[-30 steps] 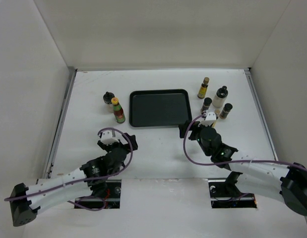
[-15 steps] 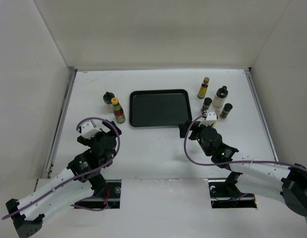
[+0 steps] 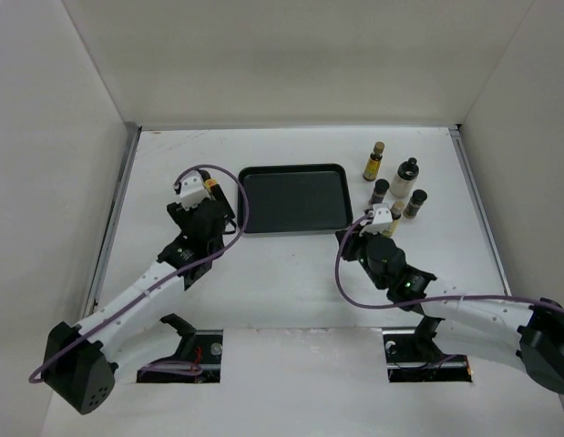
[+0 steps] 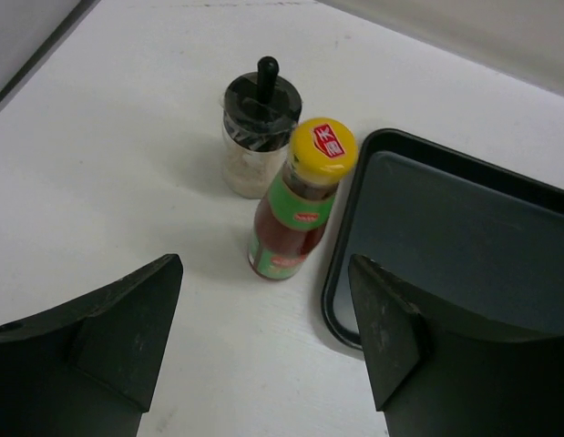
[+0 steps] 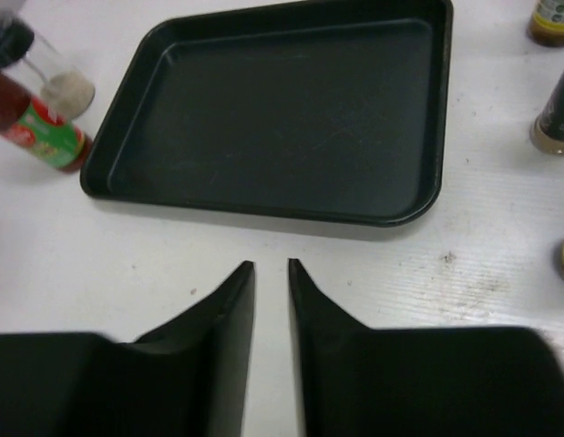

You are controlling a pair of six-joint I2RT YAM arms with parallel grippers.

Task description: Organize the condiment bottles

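The condiment bottles stand in two groups either side of a black tray (image 3: 291, 229). On its left are a red bottle (image 4: 295, 223) with green neck and yellow cap, and a whitish jar (image 4: 254, 146) with a black cap. My left gripper (image 4: 265, 293) is open just short of the red bottle, its fingers (image 4: 117, 328) apart from it. In the top view that gripper (image 3: 213, 205) covers most of both. On the tray's right stand a yellow-labelled bottle (image 3: 374, 162), a whitish jar (image 3: 406, 178) and dark-capped jars (image 3: 380, 191). My right gripper (image 5: 271, 266) is shut and empty before the tray's near rim (image 5: 263, 212).
White walls close in the table on three sides. The tray's near left corner (image 4: 341, 314) lies under my left gripper's right finger. One more dark-capped jar (image 3: 415, 202) and a small yellowish one (image 3: 395, 211) stand right behind my right wrist.
My left arm swung from the near left of the table up to the red bottle and its jaws narrowed somewhat. My right gripper's jaws closed in place.
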